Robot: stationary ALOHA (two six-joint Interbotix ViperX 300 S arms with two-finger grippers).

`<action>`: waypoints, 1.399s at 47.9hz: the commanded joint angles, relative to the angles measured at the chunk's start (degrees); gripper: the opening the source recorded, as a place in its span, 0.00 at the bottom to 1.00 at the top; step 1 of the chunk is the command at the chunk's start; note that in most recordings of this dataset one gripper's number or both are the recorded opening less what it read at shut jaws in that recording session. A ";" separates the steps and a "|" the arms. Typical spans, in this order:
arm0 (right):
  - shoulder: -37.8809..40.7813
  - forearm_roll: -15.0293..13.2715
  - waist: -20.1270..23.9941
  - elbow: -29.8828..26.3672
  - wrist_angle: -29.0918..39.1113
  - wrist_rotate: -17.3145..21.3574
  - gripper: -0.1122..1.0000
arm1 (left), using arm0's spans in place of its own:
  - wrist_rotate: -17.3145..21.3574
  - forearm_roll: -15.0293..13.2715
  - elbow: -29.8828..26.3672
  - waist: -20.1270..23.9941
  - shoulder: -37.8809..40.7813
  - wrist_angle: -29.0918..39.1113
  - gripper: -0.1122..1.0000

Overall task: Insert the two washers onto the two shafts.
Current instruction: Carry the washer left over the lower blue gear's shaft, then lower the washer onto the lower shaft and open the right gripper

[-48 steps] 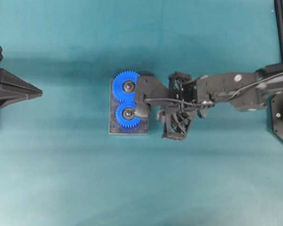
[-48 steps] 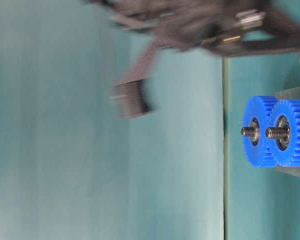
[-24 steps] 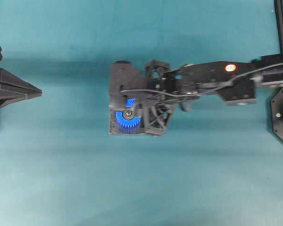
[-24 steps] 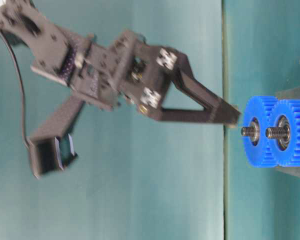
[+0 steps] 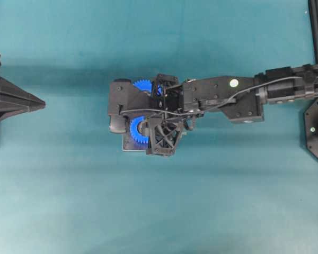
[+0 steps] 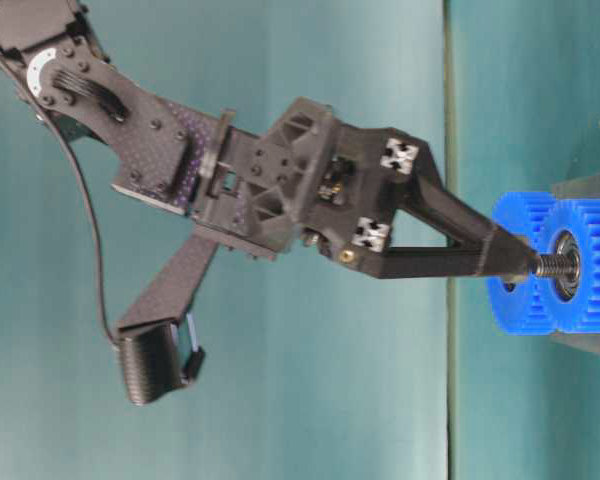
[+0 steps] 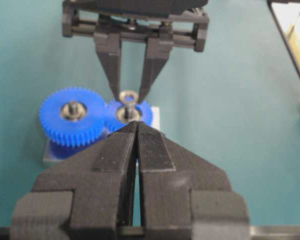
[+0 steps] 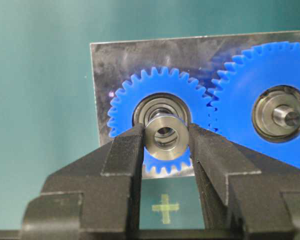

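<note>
The washer (image 8: 164, 136), a silver ring, was pinched between the fingertips of the right pincer (image 8: 165, 145), directly over the centre of one blue gear (image 8: 121, 107). In the right wrist view its bore lined up with the bearing of that gear; in the left wrist view the washer (image 7: 128, 96) sat just above the tip of the threaded shaft (image 7: 128, 111). Whether it touched the shaft could not be told. In the table-level view the right pincer (image 6: 515, 262) reached to the shaft (image 6: 553, 265) end.

A second blue gear (image 8: 270, 95) meshed with the first, carrying its own shaft (image 8: 286, 116). Both stood on a metal plate (image 8: 106, 65), which lay on the teal desk (image 5: 69, 201).

The left pincer (image 7: 136, 131) was clenched with nothing between its fingers, well apart from the plate, pointing toward the gears. In the overhead view it (image 5: 41, 104) sat at the desk's left edge.
</note>
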 commanded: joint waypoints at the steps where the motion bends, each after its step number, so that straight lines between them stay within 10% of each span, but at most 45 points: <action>1: -0.88 -0.18 0.26 -1.32 -0.18 -0.53 0.39 | 0.00 0.18 -1.76 0.00 0.18 -0.18 0.11; 67: 0.79 -0.09 0.79 -2.20 0.26 -1.58 0.39 | 0.00 0.18 -1.67 -0.09 0.09 -0.18 0.11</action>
